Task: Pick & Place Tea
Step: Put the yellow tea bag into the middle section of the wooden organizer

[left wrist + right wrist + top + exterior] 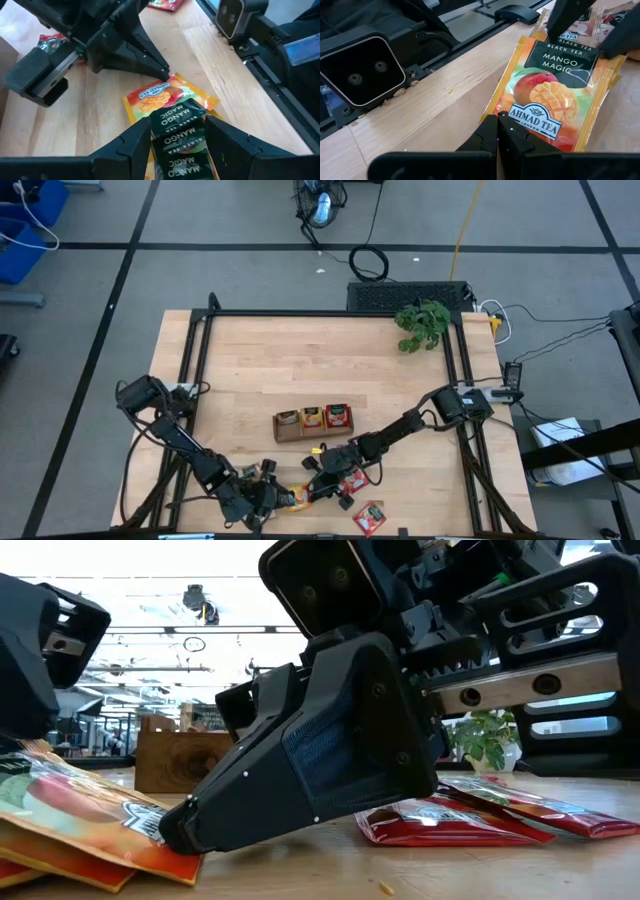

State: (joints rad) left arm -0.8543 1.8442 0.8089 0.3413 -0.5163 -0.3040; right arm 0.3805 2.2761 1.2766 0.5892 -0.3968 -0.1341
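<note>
High view has both arms meeting at the table's near edge, just below the tray. Left gripper sits with fingers spread around the orange mango sachets. Right gripper is pinched closed, tips touching the top sachet's edge; red sachets lie nearby.

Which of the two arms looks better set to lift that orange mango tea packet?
Probably the right: its shut end effector already pinches the orange mango sachet by an edge. The left end effector only straddles its other end, open.
</note>
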